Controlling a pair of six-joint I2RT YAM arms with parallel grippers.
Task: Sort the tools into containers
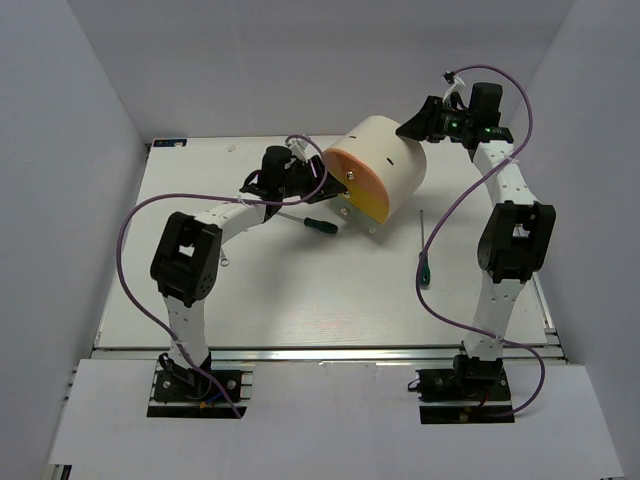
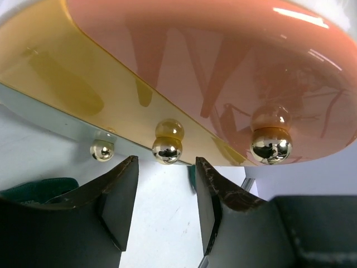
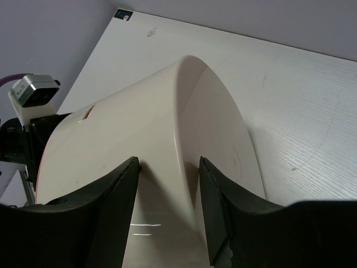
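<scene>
The cream drum cabinet (image 1: 388,158) lies at the table's middle, its drawer fronts facing my left arm. My left gripper (image 1: 322,186) is open and empty just in front of them. In the left wrist view the gripper (image 2: 166,170) is just below a metal knob (image 2: 167,149), under the pink front (image 2: 223,67) and orange-yellow front (image 2: 72,84). My right gripper (image 1: 416,125) is open, and in its wrist view the gripper (image 3: 166,163) straddles the cabinet's rear edge (image 3: 184,128). One green-handled screwdriver (image 1: 316,224) lies below the drawers, another (image 1: 423,262) to the right.
White walls enclose the table on three sides. Two more knobs (image 2: 271,145) (image 2: 102,149) flank the middle one. A small silver piece (image 1: 222,264), perhaps the wrench, lies beside my left arm. Purple cables loop from both arms.
</scene>
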